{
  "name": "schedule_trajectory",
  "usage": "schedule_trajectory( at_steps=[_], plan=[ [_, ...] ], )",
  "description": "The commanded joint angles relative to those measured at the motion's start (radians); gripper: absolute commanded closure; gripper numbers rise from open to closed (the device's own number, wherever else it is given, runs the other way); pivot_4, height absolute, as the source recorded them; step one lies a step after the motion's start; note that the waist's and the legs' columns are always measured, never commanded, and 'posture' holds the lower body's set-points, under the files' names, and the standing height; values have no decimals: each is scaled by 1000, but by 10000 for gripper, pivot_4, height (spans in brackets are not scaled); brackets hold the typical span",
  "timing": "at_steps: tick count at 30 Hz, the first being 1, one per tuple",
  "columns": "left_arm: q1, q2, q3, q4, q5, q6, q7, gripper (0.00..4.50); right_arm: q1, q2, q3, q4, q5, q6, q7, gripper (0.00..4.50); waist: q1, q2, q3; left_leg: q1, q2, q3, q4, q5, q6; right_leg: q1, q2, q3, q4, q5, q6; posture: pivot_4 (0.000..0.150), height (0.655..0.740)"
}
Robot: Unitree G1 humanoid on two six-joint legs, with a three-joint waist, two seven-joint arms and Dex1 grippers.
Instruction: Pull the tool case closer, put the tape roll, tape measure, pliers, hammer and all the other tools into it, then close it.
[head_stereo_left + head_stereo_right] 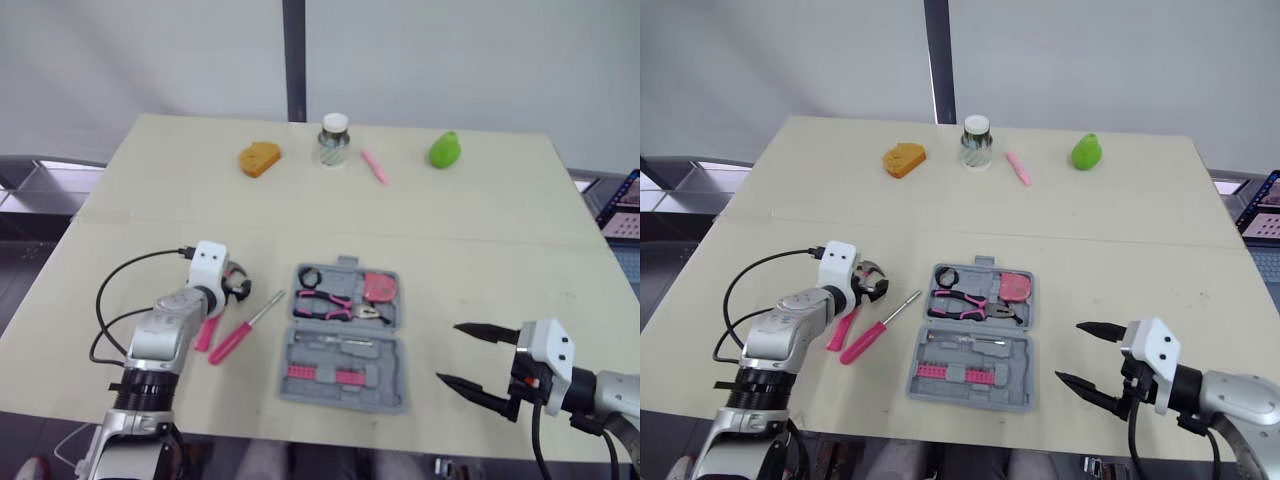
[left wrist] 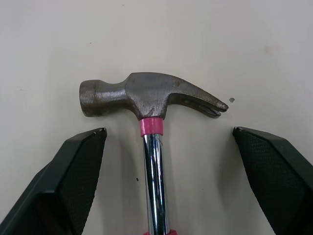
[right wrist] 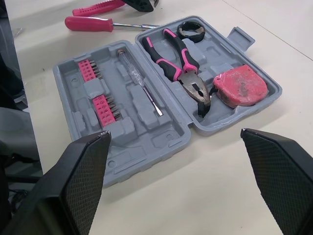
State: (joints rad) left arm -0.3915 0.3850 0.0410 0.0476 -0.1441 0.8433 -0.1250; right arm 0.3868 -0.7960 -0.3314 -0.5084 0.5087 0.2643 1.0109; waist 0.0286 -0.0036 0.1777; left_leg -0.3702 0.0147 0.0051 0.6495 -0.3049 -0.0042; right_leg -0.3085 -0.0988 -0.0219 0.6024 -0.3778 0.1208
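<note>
Beige table (image 1: 480,230), open tool case (image 1: 340,392), hammer (image 2: 146,95) outside.

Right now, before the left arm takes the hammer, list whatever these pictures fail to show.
1. Hammer: left wrist view, handle cut off by the picture's edge between the open left fingers; eye views, shaft hidden under the left gripper.
2. Jar at the table's far side: eye views, label too small to read.
3. Tool case: right wrist view, one near corner behind one of the right fingers.
</note>
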Motion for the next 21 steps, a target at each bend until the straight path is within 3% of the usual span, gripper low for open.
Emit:
schedule_trajectory(
  at_steps=[1, 4, 10, 21],
  plan=[
    [-3, -11, 4, 18, 18, -5, 0, 2787, 0, -2, -36, -25, 17, -1, -2, 0, 0, 0, 0, 0, 0, 0, 0, 0, 0, 0, 0, 0, 0, 0, 0, 1500, 7159],
    [-3, -13, 8, 26, 21, -11, -2, 14204, 0, -3, -37, -25, 18, -1, -1, 0, -2, 0, 0, 0, 0, 0, 0, 0, 0, 0, 0, 0, 0, 0, 0, 1500, 7159],
    [-7, -15, 9, 36, 33, -20, -7, 44269, 1, -5, -39, -27, 19, 2, 0, 0, -3, 0, 0, 0, 0, 0, 0, 0, 0, 0, 0, 0, 0, 0, 0, 1500, 7159],
    [18, -4, 25, -1, 33, -9, -23, 44733, 4, 0, -32, -40, 20, 8, -9, 0, -4, 0, 0, 0, 0, 0, 0, 0, 0, 0, 0, 0, 0, 0, 0, 1500, 7159]
  ],
)
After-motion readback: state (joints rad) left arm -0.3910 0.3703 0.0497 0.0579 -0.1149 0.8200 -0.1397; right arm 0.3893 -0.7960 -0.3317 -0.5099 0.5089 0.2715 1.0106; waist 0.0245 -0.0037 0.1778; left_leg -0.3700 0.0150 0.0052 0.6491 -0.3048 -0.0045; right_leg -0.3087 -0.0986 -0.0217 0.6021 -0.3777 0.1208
